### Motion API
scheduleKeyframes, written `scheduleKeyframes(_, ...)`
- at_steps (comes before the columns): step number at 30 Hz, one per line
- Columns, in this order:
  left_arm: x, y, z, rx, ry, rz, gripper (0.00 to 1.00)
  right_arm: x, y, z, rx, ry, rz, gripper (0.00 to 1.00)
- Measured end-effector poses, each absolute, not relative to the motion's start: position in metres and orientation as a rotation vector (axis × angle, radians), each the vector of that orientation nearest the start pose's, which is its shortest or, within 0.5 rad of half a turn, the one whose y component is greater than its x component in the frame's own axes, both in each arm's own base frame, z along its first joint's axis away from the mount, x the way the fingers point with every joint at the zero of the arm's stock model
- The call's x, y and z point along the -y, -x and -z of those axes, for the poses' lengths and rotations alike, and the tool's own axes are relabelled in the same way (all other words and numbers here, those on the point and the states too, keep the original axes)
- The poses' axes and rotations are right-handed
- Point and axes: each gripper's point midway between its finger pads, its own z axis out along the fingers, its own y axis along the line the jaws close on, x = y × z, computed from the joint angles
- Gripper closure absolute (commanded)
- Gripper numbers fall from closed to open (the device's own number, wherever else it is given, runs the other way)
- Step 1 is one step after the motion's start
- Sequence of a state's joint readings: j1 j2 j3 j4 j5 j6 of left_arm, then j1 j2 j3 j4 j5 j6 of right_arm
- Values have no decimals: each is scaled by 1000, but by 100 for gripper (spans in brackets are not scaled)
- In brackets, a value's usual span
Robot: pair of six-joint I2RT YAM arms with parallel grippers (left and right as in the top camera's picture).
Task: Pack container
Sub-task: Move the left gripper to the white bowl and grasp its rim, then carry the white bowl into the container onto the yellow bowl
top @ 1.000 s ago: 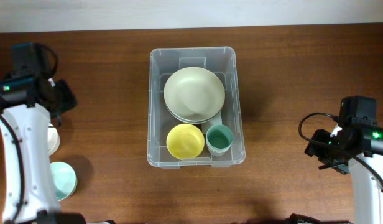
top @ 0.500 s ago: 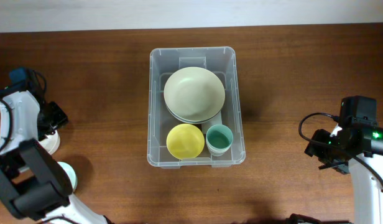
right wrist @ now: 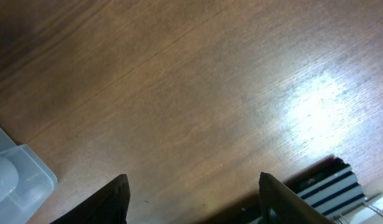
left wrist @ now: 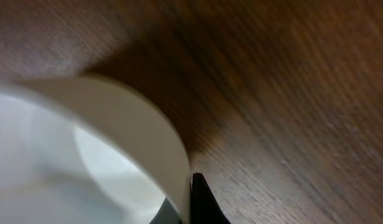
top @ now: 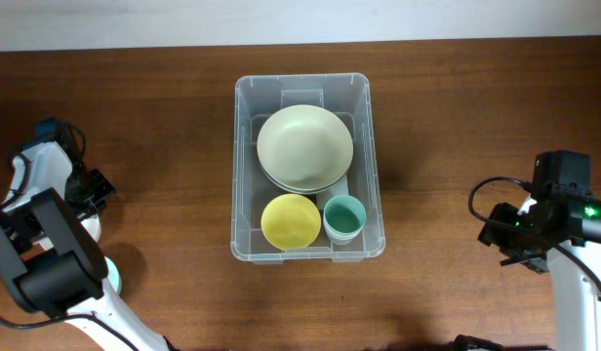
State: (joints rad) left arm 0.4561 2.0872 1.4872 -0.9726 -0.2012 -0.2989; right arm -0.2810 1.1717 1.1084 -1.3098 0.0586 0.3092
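Sitting mid-table (top: 457, 117), container (top: 238, 175) holds pale bowls (top: 304, 146), yellow bowl (top: 290, 220) and teal cup (top: 343, 216). Left gripper (left wrist: 186, 210) is pinched tight on the thin wall of white cup (left wrist: 86, 149), well left of container. Right gripper (right wrist: 191, 202) has fingers apart, empty, over bare wood on the right. Container judged stiff, light when empty, heavier loaded, with slick walls. Best hold: under the rolled rim, both short ends.

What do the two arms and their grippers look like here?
The left arm and right arm are white links with black joint housings. The right carries a green light and a looping black cable. The right gripper has black fingers; the left gripper shows two black fingertips.
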Motion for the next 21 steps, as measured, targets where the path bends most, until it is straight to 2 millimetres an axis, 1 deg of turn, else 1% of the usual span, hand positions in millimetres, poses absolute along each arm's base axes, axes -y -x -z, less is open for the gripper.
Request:
scheduleKeyframes(4, -198, -331, -13, -2938, 1148, -299, 100, 69, -203, -160, -2811, -864, 81, 38)
scheduleKeyframes(6, -194, -332, -17, -2959, 1130, -269, 100, 69, -203, -160, -2811, -863, 81, 38)
scheduleKeyframes(8, -189, -339, -27, -2970, 1096, -241, 100, 69, -203, -160, -2811, -863, 81, 37)
scheduleKeyframes(11, -178, -360, -52, -2956, 1007, -217, 100, 69, -203, -160, -2811, -863, 81, 38)
scheduleKeyframes(12, -172, -368, -62, -2948, 965, -206, 100, 69, -203, -160, -2811, -863, 81, 38)
scheduleKeyframes(14, -154, -382, -84, -2929, 862, -178, 100, 69, -203, -160, -2811, -863, 81, 38)
scheduleKeyframes(16, -128, -396, -113, -2896, 736, -146, 100, 69, -203, -160, -2810, -864, 81, 37)
scheduleKeyframes(18, -96, -404, -144, -2855, 596, -116, 100, 69, -203, -160, -2811, -863, 81, 38)
scheduleKeyframes(20, -58, -404, -175, -2821, 449, -83, 100, 69, -203, -160, -2811, -863, 81, 37)
scheduleKeyframes(21, -39, -402, -186, -2809, 379, -68, 100, 69, -203, -160, -2811, -864, 81, 37)
